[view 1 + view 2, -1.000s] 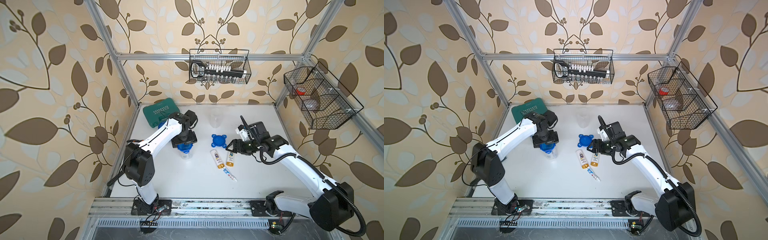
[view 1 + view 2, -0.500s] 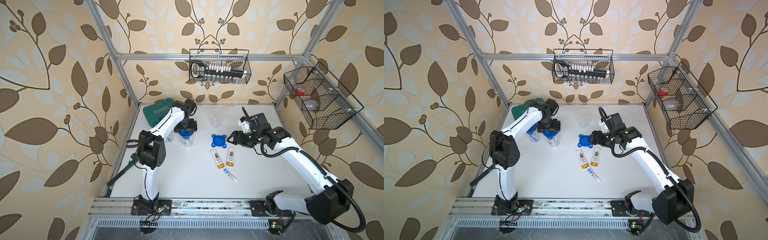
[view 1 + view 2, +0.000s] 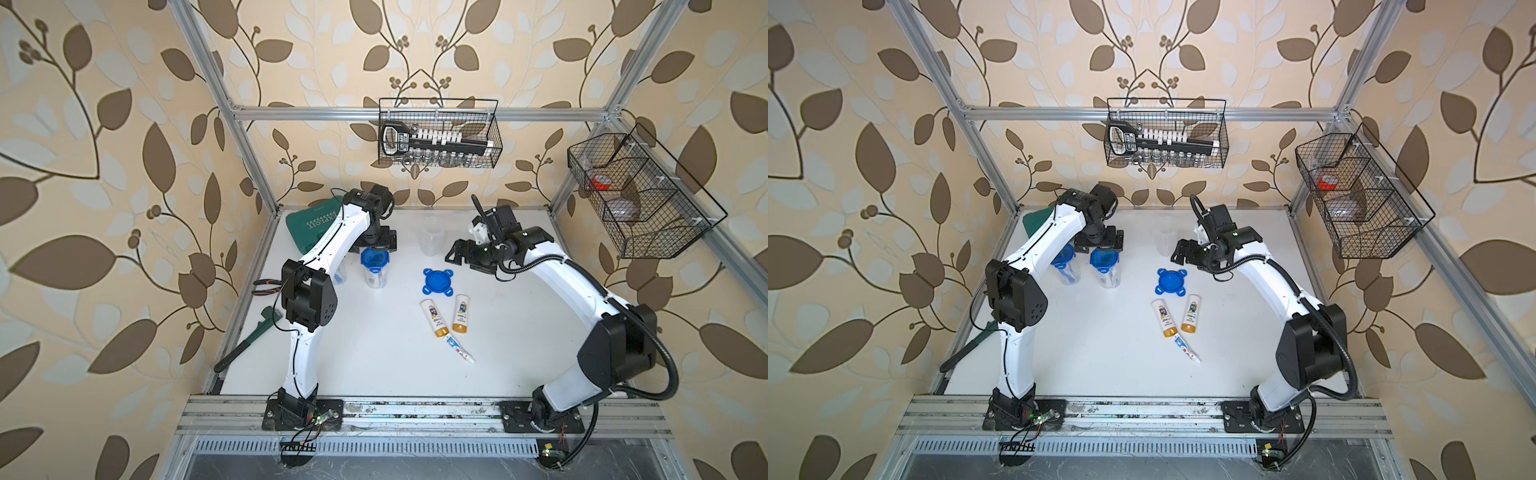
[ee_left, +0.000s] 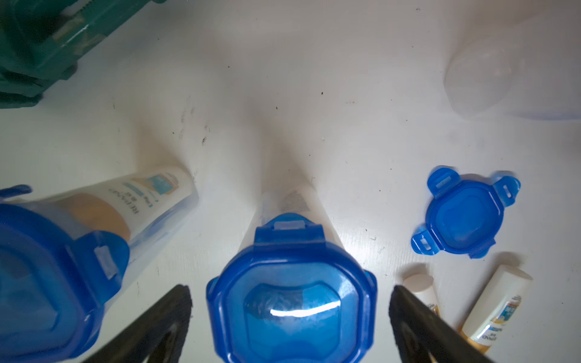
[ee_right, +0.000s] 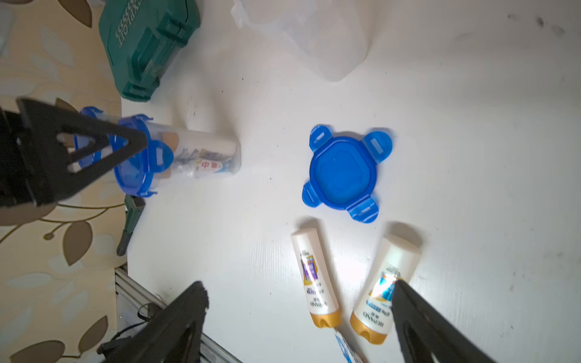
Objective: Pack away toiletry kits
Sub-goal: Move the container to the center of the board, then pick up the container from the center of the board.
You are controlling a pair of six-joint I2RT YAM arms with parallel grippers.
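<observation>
Two of three kits look packed. One clear plastic jar with a blue four-tab lid (image 3: pixel 1105 266) stands capped at the back-left of the white table (image 3: pixel 374 374), with a second capped jar (image 3: pixel 1065 266) just beside it, both near the green tool case (image 3: pixel 309 226) (not ours).

Left gripper (image 4: pixel 289 292) hangs over the first jar's lid. Jaws are spread wide, one either side, no contact, nothing held. Right gripper (image 5: pixel 298 287) is also wide and empty, hovering near the third clear jar (image 3: pixel 430 241), which stands open and looks empty at the back middle.

Kit three is loose mid-table:
- loose blue four-tab lid (image 3: pixel 437 282)
- two small white gold-capped bottles (image 3: pixel 434 318) lying side by side in front of it
- little white toothpaste tube (image 3: pixel 459 350) at one bottle's cap end, touching or nearly

My read: third kit not started. Next, the right arm goes to the open jar and closes on it. Lid goes on last, and the tabs need pressing down.
</observation>
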